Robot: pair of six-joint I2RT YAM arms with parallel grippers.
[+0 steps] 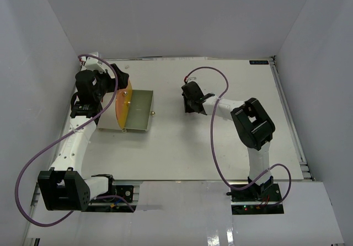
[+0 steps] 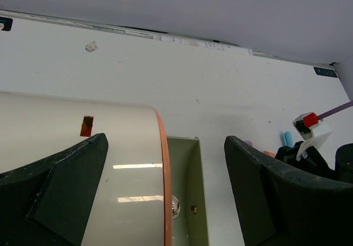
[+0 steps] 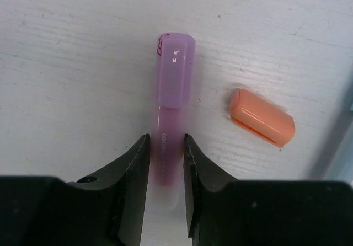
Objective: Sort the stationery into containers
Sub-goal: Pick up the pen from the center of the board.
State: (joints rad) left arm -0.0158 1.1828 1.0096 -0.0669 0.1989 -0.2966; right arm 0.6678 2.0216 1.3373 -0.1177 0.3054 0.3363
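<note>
The right jaws pinch the lower barrel of the pink marker point(image 3: 175, 69), which lies flat on the bench point(image 3: 66, 64) near a short orange marker point(image 3: 262, 116). The left jaws hang wide open and empty over the cream drum point(image 2: 83, 169) and its pulled-out drawer point(image 2: 190, 191). For a clean lift, the grip should probably be square and firm before rising straight up, clear of the orange marker.

left arm point(image 1: 70, 149): white tubular links, blocky black joint housings | right arm point(image 1: 252, 126): same white-and-black build, black motor block mid-span | cables: one purple cable point(image 1: 18, 185) trails along each arm | left pincer point(image 2: 165, 142): broad matte-black fingers, edges scuffed grey | right pincer point(image 3: 166, 142): slim black fingers, inner faces flat | bases point(image 1: 256, 196): black mounts, wiring exposed
</note>
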